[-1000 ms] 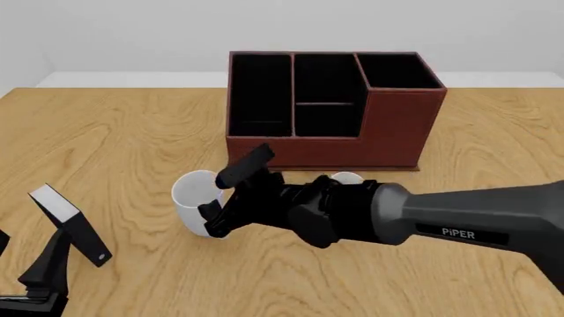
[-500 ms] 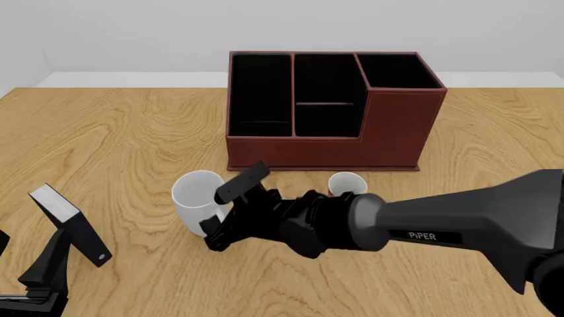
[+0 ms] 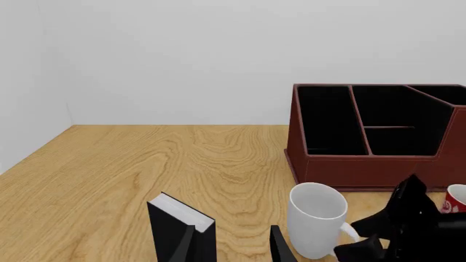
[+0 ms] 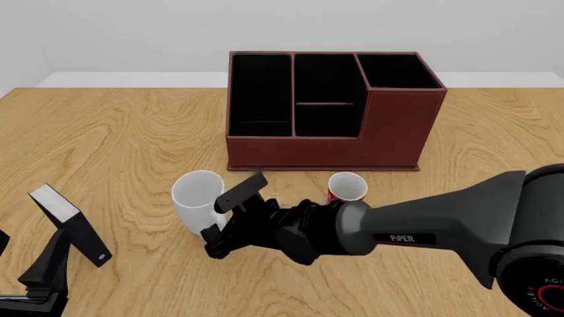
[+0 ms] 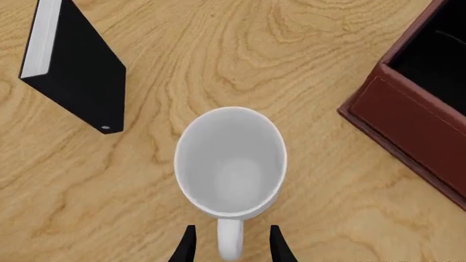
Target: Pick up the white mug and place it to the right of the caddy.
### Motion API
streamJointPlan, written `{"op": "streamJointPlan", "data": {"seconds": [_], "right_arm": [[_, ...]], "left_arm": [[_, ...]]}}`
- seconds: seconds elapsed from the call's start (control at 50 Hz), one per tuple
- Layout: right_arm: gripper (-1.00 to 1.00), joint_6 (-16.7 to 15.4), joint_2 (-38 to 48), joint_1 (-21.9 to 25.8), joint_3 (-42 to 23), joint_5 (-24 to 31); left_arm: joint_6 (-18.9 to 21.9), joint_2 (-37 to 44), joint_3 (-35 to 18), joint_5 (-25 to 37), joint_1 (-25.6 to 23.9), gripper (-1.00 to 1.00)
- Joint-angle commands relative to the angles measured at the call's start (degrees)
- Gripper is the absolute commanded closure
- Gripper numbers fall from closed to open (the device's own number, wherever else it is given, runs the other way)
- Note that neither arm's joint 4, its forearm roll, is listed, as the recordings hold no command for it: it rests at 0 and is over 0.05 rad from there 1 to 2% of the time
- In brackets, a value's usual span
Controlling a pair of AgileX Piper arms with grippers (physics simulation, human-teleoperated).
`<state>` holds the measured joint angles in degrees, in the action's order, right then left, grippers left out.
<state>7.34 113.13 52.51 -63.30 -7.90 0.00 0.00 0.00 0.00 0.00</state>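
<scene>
The white mug (image 4: 197, 197) stands upright on the table in front of the caddy's left end, its handle turned toward the near right. My right gripper (image 4: 226, 218) is open, and its two fingers straddle the handle (image 5: 230, 240) without touching it. In the right wrist view I look down into the white mug (image 5: 230, 164). The reddish-brown caddy (image 4: 326, 148) sits at the back centre, also seen as the caddy (image 3: 364, 164). Open and holding nothing, my left gripper (image 4: 22, 261) rests low at the near left corner, far from the white mug (image 3: 317, 218).
A red mug (image 4: 347, 187) stands just in front of the caddy, right of the white mug and close behind my right arm. A slanted black-and-white block (image 4: 70, 221) sits at the near left beside my left gripper. Bare wood lies to the right of the caddy.
My right gripper has dropped lower and come slightly nearer, settling around the white mug's handle. The red mug is now uncovered. The white mug and left arm have not moved.
</scene>
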Motion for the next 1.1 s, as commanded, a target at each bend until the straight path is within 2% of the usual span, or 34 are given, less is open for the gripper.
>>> {"op": "streamJointPlan", "data": {"seconds": [0.02,0.04,0.06,0.38,0.54,0.84,0.9,1.1], "right_arm": [[-1.0,0.17,1.44,-0.27,0.27,-0.86],[-1.0,-0.37,0.93,-0.8,0.85,-1.23],[1.0,-1.18,0.76,-0.93,0.95,-1.25],[1.0,-1.02,0.27,-0.76,0.83,-0.92],[1.0,-3.74,-5.65,-2.08,2.69,-0.31],[1.0,-7.19,-11.94,-0.5,1.49,3.22],[1.0,-9.33,-13.42,-0.89,2.26,2.56],[1.0,-12.88,-18.05,-2.49,3.94,3.03]], "left_arm": [[0.0,0.0,0.0,0.0,0.0,-1.0],[0.0,0.0,0.0,0.0,0.0,-1.0],[0.0,0.0,0.0,0.0,0.0,-1.0],[0.0,0.0,0.0,0.0,0.0,-1.0],[0.0,0.0,0.0,0.0,0.0,-1.0],[0.0,0.0,0.0,0.0,0.0,-1.0],[0.0,0.0,0.0,0.0,0.0,-1.0],[0.0,0.0,0.0,0.0,0.0,-1.0]]}}
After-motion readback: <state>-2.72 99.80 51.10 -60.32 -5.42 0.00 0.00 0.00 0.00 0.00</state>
